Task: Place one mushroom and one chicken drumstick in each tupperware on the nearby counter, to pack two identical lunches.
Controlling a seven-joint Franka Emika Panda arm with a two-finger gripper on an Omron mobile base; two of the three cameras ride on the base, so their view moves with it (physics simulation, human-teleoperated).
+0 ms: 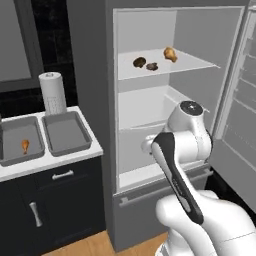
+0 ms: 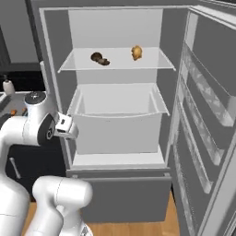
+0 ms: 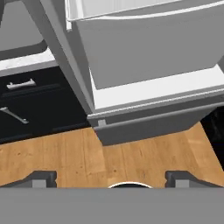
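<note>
An open grey fridge (image 1: 165,100) stands beside the white marble-look counter (image 1: 50,162) (black cabinets below, grey-veined top); the gripper (image 3: 111,177) hangs wide open, empty.

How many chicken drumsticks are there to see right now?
2. One golden-brown chicken drumstick lies on the fridge's upper glass shelf; another small orange drumstick lies in the left grey tupperware tray on the counter.

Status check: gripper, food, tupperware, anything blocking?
Gripper open, empty. One drumstick in left tupperware; two mushrooms, another drumstick on fridge shelf. Door open, nothing blocking.
</note>
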